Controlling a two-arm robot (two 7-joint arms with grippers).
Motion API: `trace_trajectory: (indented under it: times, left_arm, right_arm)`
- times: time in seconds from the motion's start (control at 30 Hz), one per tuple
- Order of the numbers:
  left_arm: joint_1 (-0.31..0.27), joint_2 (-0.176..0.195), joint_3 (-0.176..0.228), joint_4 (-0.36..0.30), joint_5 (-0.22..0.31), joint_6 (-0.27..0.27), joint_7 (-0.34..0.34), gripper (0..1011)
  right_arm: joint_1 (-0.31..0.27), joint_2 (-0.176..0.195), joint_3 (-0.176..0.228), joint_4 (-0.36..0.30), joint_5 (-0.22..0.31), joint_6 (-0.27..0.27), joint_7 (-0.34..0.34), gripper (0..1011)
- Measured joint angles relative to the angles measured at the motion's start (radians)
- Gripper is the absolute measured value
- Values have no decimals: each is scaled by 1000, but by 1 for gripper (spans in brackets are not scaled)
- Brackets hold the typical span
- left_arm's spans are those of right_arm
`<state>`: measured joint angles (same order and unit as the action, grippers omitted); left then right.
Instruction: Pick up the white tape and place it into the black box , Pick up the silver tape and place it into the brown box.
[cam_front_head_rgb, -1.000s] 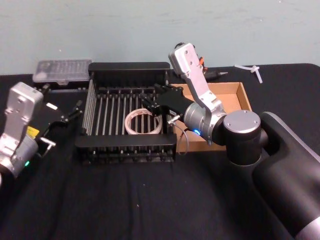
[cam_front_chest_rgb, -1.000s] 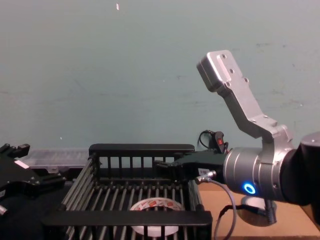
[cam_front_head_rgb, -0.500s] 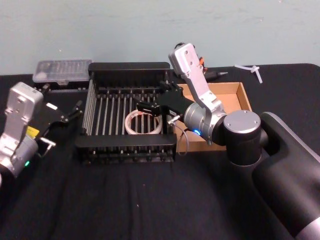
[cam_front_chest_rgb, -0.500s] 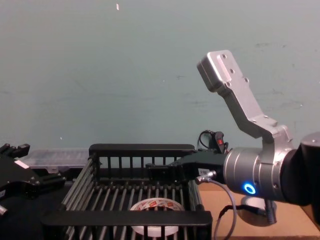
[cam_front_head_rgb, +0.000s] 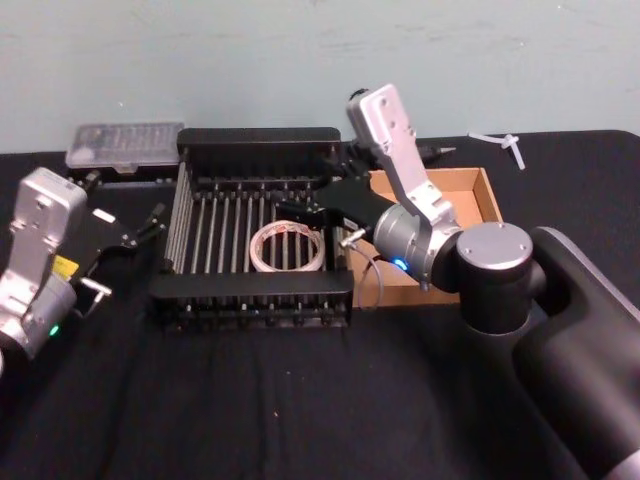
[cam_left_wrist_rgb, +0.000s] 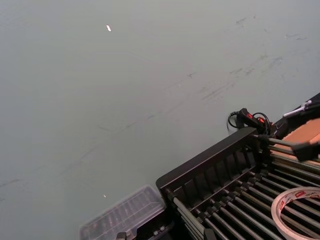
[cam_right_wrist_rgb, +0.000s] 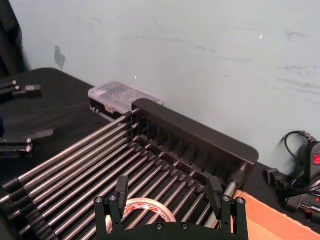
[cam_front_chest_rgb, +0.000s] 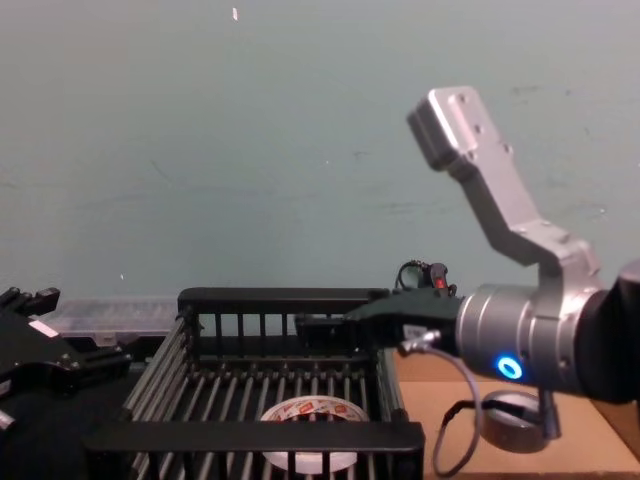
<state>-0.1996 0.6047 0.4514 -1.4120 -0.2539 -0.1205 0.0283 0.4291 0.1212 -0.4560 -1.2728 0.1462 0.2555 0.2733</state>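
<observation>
Right gripper hangs empty with fingers spread over the black box, just inside its right rim and above the slatted floor. Below and slightly nearer the robot, the white tape lies flat on the slats, apart from all four walls, with open floor to its left and behind it. Right of the crate sits the brown box, their walls close together; the silver tape rests in it under the right arm. Left gripper waits above the black cloth left of the crate, fingers parted
</observation>
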Motion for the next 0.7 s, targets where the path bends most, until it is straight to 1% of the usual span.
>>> trace_trajectory:
  times: [0.13, 0.17, 0.3, 0.43, 0.47, 0.53, 0.63, 0.67, 0.7]
  left_arm:
    - [0, 0, 0, 0, 0, 0, 0, 1001]
    - [0, 0, 0, 0, 0, 0, 0, 1001]
    - [0, 0, 0, 0, 0, 0, 0, 1001]
    - [0, 0, 0, 0, 0, 0, 0, 1001]
    - [0, 0, 0, 0, 0, 0, 0, 1001]
    - [0, 0, 0, 0, 0, 0, 0, 1001]
    - [0, 0, 0, 0, 0, 0, 0, 1001]
    - [0, 0, 0, 0, 0, 0, 0, 1001]
    - [0, 0, 0, 0, 0, 0, 0, 1001]
  right_arm:
    - [-26, 10, 32, -50, 12, -4, -1, 1002]
    - [-26, 10, 32, -50, 12, -4, -1, 1002]
    - [-68, 32, 73, -115, 25, -23, -12, 1002]
    - [-106, 55, 110, -162, 34, -48, -25, 1003]
    - [-125, 65, 126, -180, 36, -61, -33, 1002]
    - [-143, 74, 143, -196, 37, -75, -42, 1002]
    - [-187, 93, 178, -225, 36, -109, -62, 1002]
    - [-187, 93, 178, -225, 36, -109, -62, 1002]
    - [-204, 100, 191, -234, 34, -124, -69, 1002]
